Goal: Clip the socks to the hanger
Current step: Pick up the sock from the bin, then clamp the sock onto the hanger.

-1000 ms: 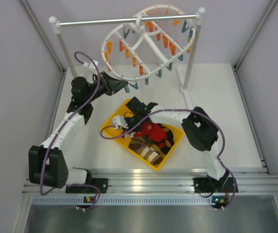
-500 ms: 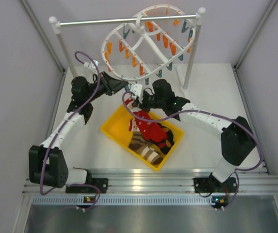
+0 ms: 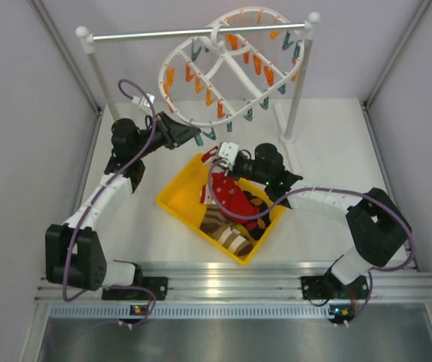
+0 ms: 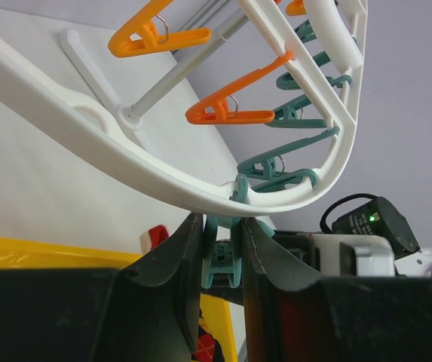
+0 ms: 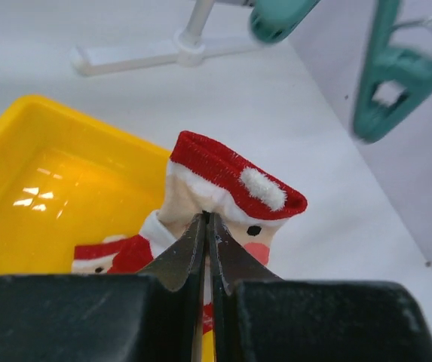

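What the overhead view barely resolves is shown by the left wrist view: a teal clip on the hanger's near rim is squeezed by the left gripper. A red sock is pinched by the right gripper, seemingly held over the yellow bin.

The hanger is smooth white plastic with a soft sheen. The teal clip at lower centre and the orange clips are the same slick plastic, with thin metal rings. The sock is red knitted cloth with a fluffy white tuft. The yellow bin is glossy plastic. The left claw and right claw look matt black. The bench is matt white.
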Motion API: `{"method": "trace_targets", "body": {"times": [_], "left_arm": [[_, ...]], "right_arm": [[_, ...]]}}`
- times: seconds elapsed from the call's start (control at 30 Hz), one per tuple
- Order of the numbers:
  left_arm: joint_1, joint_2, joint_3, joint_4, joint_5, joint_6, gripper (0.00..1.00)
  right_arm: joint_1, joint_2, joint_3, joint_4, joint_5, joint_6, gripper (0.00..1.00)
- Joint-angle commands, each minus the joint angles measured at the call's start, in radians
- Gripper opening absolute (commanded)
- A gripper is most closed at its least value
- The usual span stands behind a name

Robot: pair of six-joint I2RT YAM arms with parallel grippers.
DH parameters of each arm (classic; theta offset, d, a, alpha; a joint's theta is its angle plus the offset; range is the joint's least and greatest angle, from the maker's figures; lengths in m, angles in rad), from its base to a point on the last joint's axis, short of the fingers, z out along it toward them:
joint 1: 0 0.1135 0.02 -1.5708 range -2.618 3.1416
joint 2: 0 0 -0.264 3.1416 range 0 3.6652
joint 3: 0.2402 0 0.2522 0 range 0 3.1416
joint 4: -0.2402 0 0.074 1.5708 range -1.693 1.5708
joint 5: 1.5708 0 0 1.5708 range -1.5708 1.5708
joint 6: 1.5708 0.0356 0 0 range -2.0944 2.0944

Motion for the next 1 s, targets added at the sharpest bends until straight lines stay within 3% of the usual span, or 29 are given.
{"method": "trace_targets", "body": {"times": [0.0,0.97], "left_arm": [[0.01,0.016,0.028,0.003,0.024,-0.012,0.0],[0.01,0.032,0.04,-0.06,0.01,0.063,0.0]], "right_arm": [[-0.019,-0.064,0.027,0.21,-0.017,0.029,0.0],[-0.016,-0.075,0.065,0.23,-0.069,0.118,0.0]]}}
